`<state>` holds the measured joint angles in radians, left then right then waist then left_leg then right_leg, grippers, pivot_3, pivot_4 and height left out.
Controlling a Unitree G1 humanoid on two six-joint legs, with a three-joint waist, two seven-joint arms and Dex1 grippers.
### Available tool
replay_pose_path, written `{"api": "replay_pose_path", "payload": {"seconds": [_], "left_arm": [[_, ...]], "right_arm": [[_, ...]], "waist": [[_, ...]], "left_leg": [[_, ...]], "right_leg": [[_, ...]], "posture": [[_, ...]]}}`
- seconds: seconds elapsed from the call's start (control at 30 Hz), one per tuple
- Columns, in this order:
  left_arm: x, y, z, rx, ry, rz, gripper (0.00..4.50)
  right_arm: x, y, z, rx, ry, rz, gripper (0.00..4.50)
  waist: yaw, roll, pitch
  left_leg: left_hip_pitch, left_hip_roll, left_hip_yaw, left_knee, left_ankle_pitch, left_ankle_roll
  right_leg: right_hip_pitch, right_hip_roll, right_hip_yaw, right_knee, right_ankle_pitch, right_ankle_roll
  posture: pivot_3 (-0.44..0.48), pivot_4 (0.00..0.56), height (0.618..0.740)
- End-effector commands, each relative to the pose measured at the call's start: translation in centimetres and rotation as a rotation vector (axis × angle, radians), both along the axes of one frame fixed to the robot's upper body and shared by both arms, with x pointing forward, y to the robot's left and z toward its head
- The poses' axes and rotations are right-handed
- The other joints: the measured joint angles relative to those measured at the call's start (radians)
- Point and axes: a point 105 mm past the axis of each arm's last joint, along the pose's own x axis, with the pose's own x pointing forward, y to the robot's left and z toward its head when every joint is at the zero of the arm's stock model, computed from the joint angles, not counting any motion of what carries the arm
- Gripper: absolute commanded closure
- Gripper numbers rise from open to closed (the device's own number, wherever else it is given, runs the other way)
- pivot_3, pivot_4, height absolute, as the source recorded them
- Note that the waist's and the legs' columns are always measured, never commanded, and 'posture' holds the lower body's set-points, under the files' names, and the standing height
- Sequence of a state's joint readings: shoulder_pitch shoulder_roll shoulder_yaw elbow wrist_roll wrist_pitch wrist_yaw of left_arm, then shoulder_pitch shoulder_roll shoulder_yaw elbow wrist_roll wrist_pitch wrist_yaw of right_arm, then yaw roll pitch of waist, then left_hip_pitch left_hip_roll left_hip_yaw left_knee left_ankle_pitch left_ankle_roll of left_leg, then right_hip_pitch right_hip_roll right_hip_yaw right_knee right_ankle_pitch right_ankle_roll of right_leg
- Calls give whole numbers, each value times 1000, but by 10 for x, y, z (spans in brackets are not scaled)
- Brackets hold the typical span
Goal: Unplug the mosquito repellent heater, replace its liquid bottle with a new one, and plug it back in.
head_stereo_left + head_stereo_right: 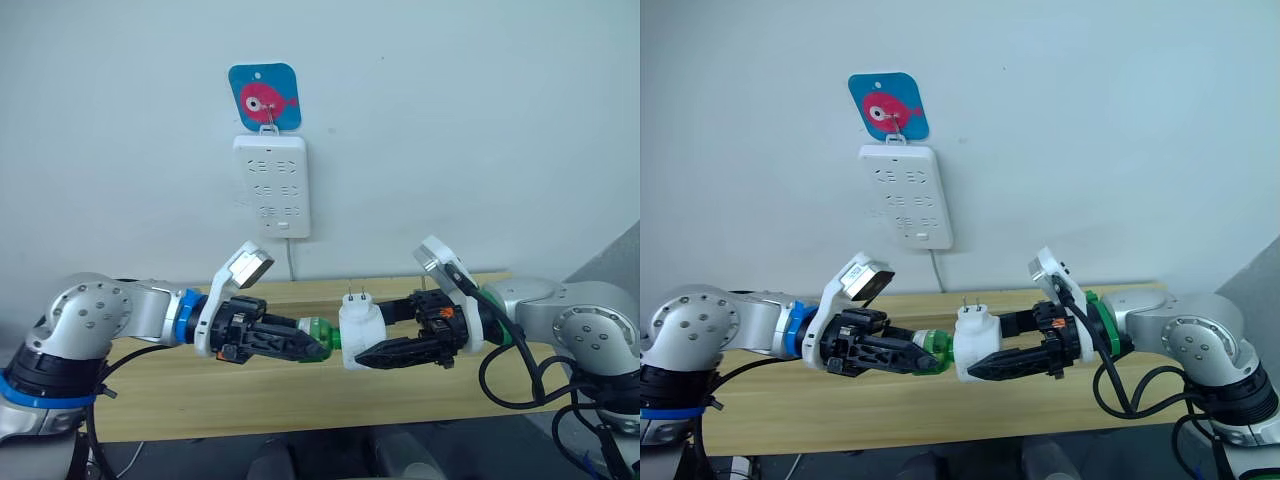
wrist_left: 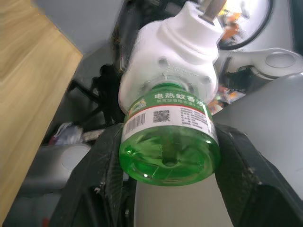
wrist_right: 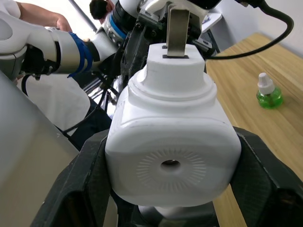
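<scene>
Below the power strip (image 1: 271, 186), above the table (image 1: 250, 390), the right gripper (image 1: 385, 335) clamps the heater (image 1: 360, 333), prongs up. The left gripper (image 1: 300, 342) grips the green bottle (image 2: 169, 137) joined to it. A second bottle (image 3: 268, 92) stands on the table nearby.

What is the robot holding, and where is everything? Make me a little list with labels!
Left gripper: shut on the clear green liquid bottle
Right gripper: shut on the small white rounded plastic heater
Bottle and heater: joined, held in the air between the grippers
Heater prongs: two, pointing up
Power strip: white rectangular power strip on the wall, nothing plugged in
Table: light wooden table, with another small green bottle standing on it
</scene>
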<state>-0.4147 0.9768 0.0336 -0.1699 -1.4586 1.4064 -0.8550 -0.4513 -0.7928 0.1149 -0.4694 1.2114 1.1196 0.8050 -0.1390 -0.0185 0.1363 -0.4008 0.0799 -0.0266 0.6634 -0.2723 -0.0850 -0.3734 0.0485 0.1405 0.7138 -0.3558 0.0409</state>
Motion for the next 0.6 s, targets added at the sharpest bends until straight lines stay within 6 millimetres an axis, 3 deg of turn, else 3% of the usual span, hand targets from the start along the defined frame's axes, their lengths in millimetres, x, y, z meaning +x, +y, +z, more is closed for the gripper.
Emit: {"api": "replay_pose_path", "payload": {"seconds": [0.03,0.27,0.33,0.47,0.6], "left_arm": [[5,9,11,-8,-34,44,2205],[1,9,13,-5,-48,26,2205],[-1,8,12,0,-87,25,2205],[1,4,6,27,-245,44,2205],[-9,-4,-14,112,-466,-40,2205]], "right_arm": [[-4,0,9,27,-28,28,1511],[-2,-2,7,19,-27,17,1511],[7,-10,-1,-26,-26,-58,1511],[39,-42,-32,-213,-28,-303,1511],[67,-86,-73,-471,-51,-537,1511]], "waist": [[0,0,0],[1,0,0],[1,0,0],[2,-1,0],[2,0,1]], "left_leg": [[0,0,0,0,0,0],[-1,0,0,0,0,0],[-1,0,0,0,0,0],[-1,0,2,0,0,0],[0,-1,4,0,0,0]], "right_leg": [[0,0,0,0,0,0],[0,0,0,-1,0,0],[0,0,0,-1,0,0],[0,-1,1,-1,0,0],[0,-1,4,-1,0,0]], "posture": [[-93,105,735],[-89,105,735],[-89,106,735],[-98,112,735],[-99,117,735]]}}
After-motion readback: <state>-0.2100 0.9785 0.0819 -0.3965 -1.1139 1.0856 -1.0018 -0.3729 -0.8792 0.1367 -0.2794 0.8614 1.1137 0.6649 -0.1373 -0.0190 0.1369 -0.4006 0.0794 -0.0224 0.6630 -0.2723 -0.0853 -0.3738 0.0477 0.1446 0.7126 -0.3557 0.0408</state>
